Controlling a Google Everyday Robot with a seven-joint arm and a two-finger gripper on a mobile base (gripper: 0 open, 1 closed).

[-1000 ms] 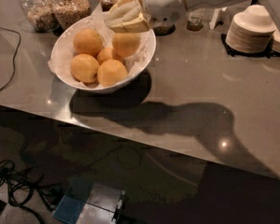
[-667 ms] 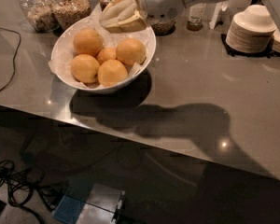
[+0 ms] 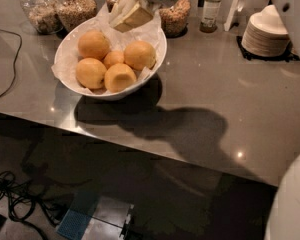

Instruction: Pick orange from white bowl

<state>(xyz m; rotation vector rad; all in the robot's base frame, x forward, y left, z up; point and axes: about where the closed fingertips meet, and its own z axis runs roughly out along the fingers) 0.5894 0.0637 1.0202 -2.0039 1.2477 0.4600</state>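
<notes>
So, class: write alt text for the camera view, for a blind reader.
A white bowl holding five oranges sits on a grey counter, the robot's gripper hovering over its far rim. Jars stand behind; stacked white dishes sit at right.

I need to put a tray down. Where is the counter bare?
Bare counter between the white bowl and the stacked plates, and along the near edge. Crowded at the back: jars, a bottle, and the gripper over the bowl's far rim.

We could read no writing, brand or number on the jars, the bottle or the stacked dishes on the counter. The pincer, unmarked, hung above the white bowl's far rim.
</notes>
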